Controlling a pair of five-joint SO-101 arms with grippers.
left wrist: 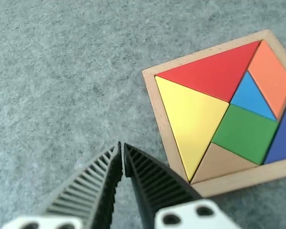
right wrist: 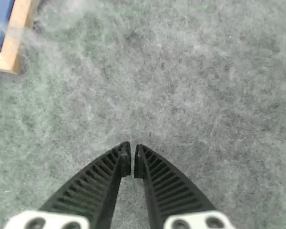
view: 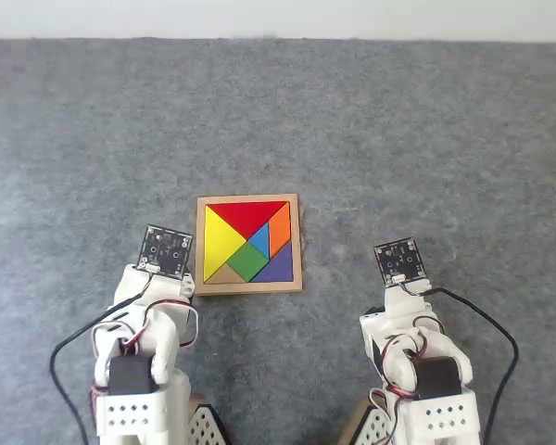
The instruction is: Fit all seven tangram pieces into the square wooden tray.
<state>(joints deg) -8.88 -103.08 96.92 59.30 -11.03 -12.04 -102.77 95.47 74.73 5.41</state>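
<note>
The square wooden tray [view: 200, 243] lies at the middle of the grey felt table with all seven tangram pieces lying flat inside it. They are a red triangle [view: 247, 216], a yellow triangle [view: 220, 243], an orange piece [view: 279, 229], a blue triangle [view: 259, 243], a green square [view: 248, 262], a tan triangle [view: 223, 274] and a purple triangle [view: 278, 268]. The tray [left wrist: 152, 98] sits just to the right of my left gripper [left wrist: 122, 149], which is shut with nothing in it. My right gripper [right wrist: 132, 153] is shut and holds nothing, hovering over bare felt, with a tray corner [right wrist: 12, 47] off to one side.
Both arms rest near the table's front edge, the left arm [view: 144, 348] beside the tray's front left corner and the right arm [view: 412, 357] some way to the tray's right. Grey felt covers the whole table around the tray.
</note>
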